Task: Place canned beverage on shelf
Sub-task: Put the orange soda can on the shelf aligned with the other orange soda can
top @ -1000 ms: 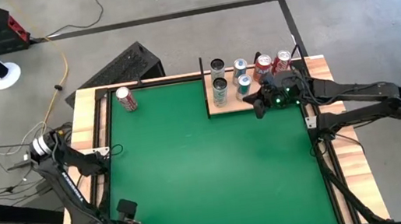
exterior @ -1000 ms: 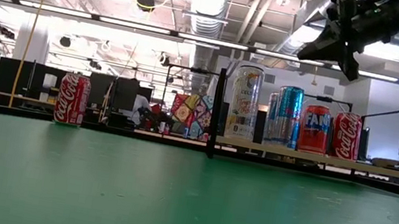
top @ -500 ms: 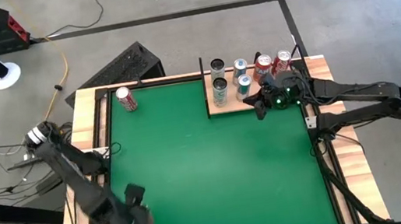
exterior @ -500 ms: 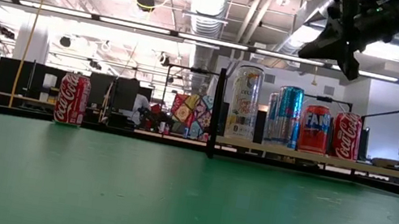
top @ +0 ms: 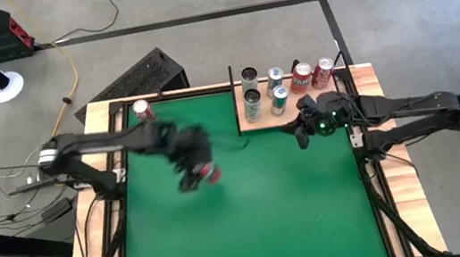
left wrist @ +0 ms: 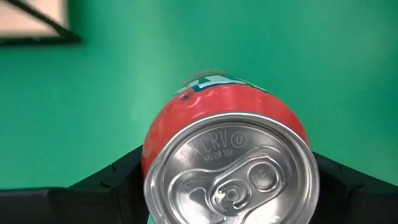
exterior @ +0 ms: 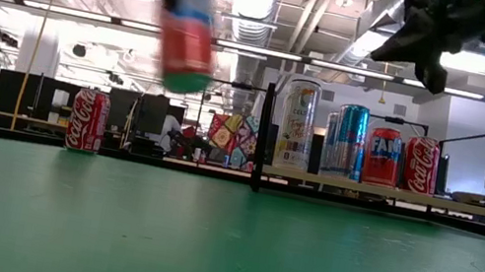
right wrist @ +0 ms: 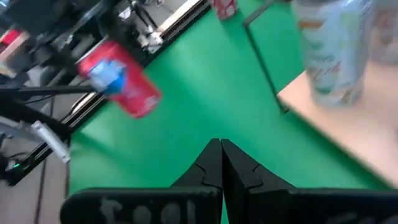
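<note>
My left gripper (top: 194,168) is over the green surface's middle left, shut on a red can with a teal band (top: 208,173). The can hangs high above the table in the low view (exterior: 188,34). The shelf (top: 263,120) is a pale wood panel with black rods at the far right. Several cans stand on it (exterior: 352,140). My right gripper (top: 301,129) hovers shut and empty just off the middle of the shelf's near edge, and shows high in the low view (exterior: 420,49). A red cola can (top: 144,113) stands on its base at the far left. My left gripper pinches the can between its two fingers (left wrist: 102,186), one on each side of the can's wall just below its top rim (left wrist: 151,158). The fingers come from above, pointing down along the can. The can hangs below them, lifted clear, nearly upright and a little tilted.
The shelf's black upright rod (exterior: 263,138) stands at its left near corner. Wooden table rims (top: 101,137) run along both sides. Green surface lies bare between my left gripper and the shelf (top: 248,189).
My left arm has swung fast from the table's near left corner toward the far edge and the right. It now carries the red can high over the middle left. The can has come into the low view, lifted clear.
</note>
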{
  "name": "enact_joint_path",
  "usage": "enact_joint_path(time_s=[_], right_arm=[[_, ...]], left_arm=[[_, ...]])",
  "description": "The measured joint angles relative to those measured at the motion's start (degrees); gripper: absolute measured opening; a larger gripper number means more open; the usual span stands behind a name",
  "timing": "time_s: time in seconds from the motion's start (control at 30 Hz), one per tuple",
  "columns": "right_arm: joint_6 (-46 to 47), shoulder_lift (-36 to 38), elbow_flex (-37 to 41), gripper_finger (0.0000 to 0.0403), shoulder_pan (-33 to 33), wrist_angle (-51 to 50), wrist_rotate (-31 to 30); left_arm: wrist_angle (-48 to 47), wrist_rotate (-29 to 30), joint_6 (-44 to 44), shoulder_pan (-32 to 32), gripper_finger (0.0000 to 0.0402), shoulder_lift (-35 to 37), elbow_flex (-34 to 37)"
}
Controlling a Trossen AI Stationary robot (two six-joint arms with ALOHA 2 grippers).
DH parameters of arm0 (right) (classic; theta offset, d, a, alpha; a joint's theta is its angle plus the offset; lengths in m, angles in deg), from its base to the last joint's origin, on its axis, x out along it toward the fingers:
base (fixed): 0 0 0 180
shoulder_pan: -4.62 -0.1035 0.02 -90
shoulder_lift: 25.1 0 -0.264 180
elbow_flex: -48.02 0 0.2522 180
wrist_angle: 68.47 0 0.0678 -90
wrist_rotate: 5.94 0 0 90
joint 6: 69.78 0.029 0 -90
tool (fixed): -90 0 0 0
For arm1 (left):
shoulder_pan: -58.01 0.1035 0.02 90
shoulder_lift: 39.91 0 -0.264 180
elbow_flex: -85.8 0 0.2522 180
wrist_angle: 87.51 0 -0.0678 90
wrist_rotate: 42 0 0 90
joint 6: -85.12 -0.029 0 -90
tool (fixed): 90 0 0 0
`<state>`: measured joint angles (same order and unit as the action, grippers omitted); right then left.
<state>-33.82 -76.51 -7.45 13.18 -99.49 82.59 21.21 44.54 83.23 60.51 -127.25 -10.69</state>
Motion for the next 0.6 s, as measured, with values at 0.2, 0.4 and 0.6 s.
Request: enact_joint_path(time_s=[0.2, 0.4, 0.6], right_arm=[[4.5, 2.0, 0.0, 0.0021, -6.5, -4.6, -3.5], [8.8, 2.1, 0.0, 0.0021, -14.5, -4.9, -7.5], [15.2, 1.8, 0.0, 0.0021, -19.7, -9.0, -14.4]], left_arm=[[0.1, -3.7, -7.8, 8.4, 0.0277, -15.8, -16.7], [-1.0, -3.6, -10.2, 9.1, 0.0277, -29.3, -30.6], [-3.6, -3.2, -12.9, 7.7, 0.0277, -39.2, -40.0]])
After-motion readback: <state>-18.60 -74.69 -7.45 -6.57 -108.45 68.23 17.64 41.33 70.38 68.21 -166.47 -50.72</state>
